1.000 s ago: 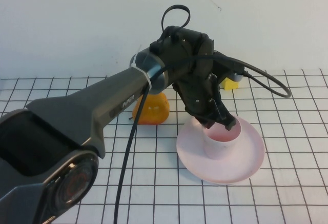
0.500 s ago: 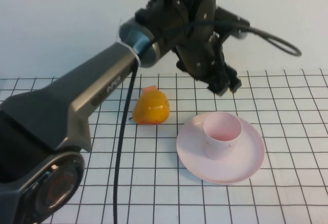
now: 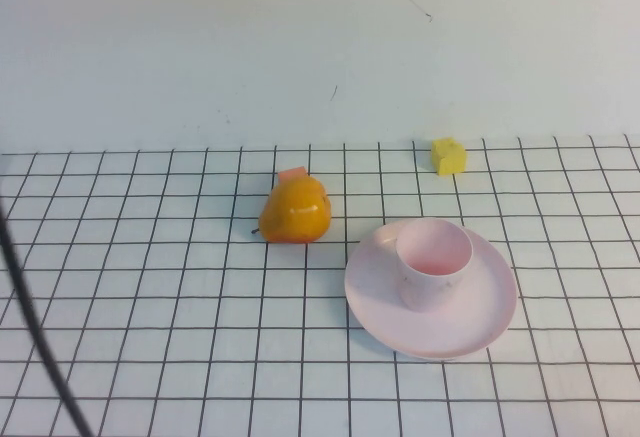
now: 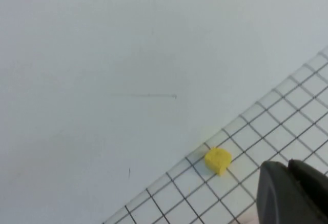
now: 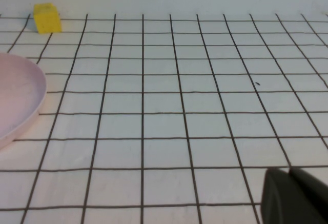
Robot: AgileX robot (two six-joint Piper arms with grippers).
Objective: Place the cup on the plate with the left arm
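Cup [image 3: 433, 260] stands upright inside plate [image 3: 432, 293], placement judged complete. Left gripper [image 4: 293, 193] raised clear of the surface, facing the wall; right gripper [image 5: 296, 196] low beside plate; both closed, empty

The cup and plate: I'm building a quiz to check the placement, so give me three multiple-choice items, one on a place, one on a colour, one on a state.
1. Where is the cup?
A. on the plate
B. beside the orange fruit
C. against the wall

2. What colour is the small block near the wall?
A. green
B. yellow
C. blue

3. How does the cup stand?
A. on its side
B. upside down
C. upright, mouth up

Answers:
1 A: the plate's rim rings the cup.
2 B: it shows yellow in all three views.
3 C: the open mouth faces up. Neither the left gripper nor the right gripper is near it; both sit at their wrist views' edges.
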